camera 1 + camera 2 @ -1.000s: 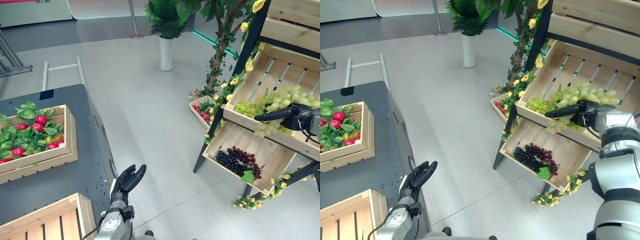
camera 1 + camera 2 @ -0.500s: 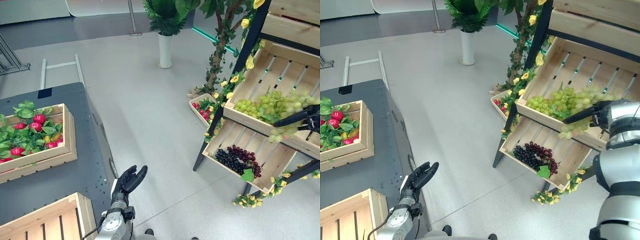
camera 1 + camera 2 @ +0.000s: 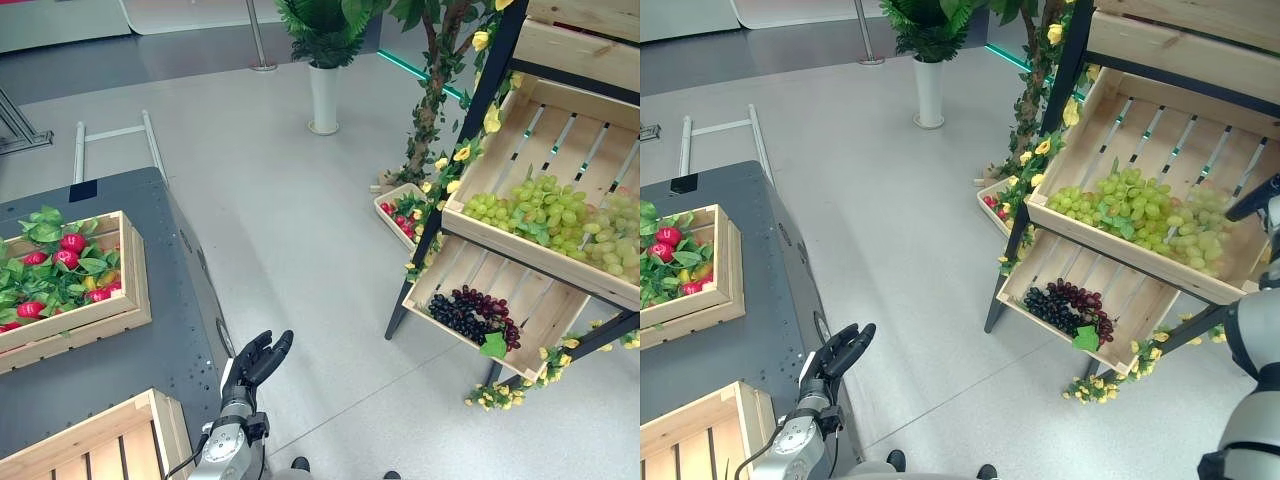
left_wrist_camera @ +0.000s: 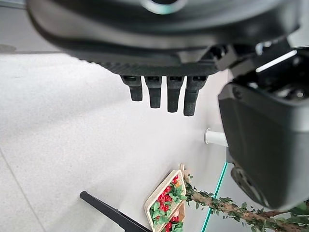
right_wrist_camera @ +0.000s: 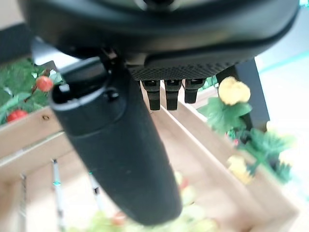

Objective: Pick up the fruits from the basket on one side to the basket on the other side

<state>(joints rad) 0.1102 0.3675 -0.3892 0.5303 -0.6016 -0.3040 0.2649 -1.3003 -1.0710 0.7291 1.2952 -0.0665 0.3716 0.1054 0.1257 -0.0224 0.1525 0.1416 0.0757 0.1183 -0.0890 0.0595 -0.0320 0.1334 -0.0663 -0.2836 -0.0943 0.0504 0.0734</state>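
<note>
Green grapes [image 3: 1137, 205] heaped in the upper crate [image 3: 1120, 255] at far right, just left of the right hand [image 5: 116, 159] with straight, empty fingers, far nearer than the left hand [image 3: 256, 362] hanging relaxed near the table [image 3: 180, 340].

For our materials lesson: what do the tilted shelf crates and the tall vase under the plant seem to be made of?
Shelf crates: pale unfinished wood, seemingly, with visible slats and plank edges, matte. Vase: smooth white surface with a slight sheen, probably ceramic or plastic; the look leaves that open.
</note>
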